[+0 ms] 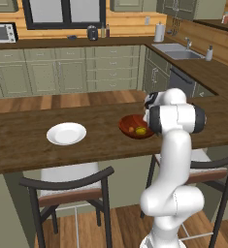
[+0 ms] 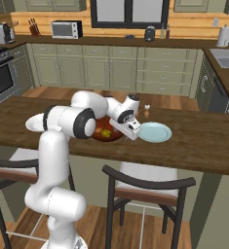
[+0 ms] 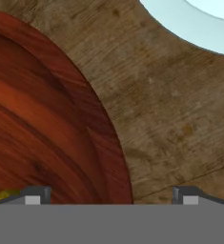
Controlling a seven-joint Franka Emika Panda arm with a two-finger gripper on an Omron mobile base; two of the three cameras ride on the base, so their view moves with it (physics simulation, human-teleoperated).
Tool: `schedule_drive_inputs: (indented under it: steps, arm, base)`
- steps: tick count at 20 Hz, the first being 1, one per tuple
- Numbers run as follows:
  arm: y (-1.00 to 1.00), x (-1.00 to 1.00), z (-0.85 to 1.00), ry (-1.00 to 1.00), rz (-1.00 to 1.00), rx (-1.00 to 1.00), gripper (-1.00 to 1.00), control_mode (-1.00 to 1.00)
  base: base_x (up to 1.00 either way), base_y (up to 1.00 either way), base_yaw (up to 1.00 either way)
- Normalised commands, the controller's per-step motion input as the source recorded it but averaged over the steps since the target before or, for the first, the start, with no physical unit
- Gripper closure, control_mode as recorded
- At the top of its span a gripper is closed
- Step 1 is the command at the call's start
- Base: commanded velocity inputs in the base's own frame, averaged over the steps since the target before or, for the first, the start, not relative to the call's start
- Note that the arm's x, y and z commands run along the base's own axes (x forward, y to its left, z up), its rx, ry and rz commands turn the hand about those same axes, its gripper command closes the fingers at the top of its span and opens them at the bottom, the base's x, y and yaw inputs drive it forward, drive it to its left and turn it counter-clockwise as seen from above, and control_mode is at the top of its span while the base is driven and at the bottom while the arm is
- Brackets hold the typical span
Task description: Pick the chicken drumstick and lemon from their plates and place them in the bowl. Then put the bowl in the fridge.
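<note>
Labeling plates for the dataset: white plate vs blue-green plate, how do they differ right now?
Colour: the white plate is plain white; the blue-green plate is pale blue-green. Position: the white plate sits apart, well away from the bowl; the blue-green plate lies close beside the bowl, next to the open gripper. Shared: both round, shallow, empty, flat on the wooden counter.

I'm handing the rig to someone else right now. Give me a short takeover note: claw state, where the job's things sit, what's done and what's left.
Claw: open, holding nothing, low over the near rim of the bowl, one finger over the bowl, the other over the counter.
Bowl: on the counter between the white plate and the blue-green plate.
Lemon and chicken drumstick: both look to be inside the bowl; both plates look bare.
Done: both foods moved to the bowl.
Left: grip the bowl, probably by its rim, carry it to the fridge and put it inside.
</note>
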Motion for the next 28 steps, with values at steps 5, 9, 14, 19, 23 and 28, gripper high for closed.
schedule_drive_inputs:
  steps: [5,9,14,19,23,28]
  arm:
    - [0.02,0.02,-0.3,0.0,0.0,0.0,-1.0,-1.0]
    - [0.2,-0.03,-0.2,0.0,0.0,0.01,-1.0,-1.0]
    - [0.34,0.0,-0.06,0.0,-0.03,0.02,1.0,-1.0]
    - [0.02,0.0,0.01,0.0,-0.09,0.07,1.0,-1.0]
    - [0.0,0.0,0.13,0.0,-0.16,0.12,1.0,-1.0]
    - [-0.04,-0.28,0.38,-0.08,-0.14,0.09,1.0,-1.0]
  base:
    - [0.0,0.0,0.0]
    - [0.0,0.0,0.0]
    - [0.0,0.0,0.0]
    - [0.0,0.0,0.0]
    - [0.0,0.0,0.0]
    - [0.0,0.0,0.0]
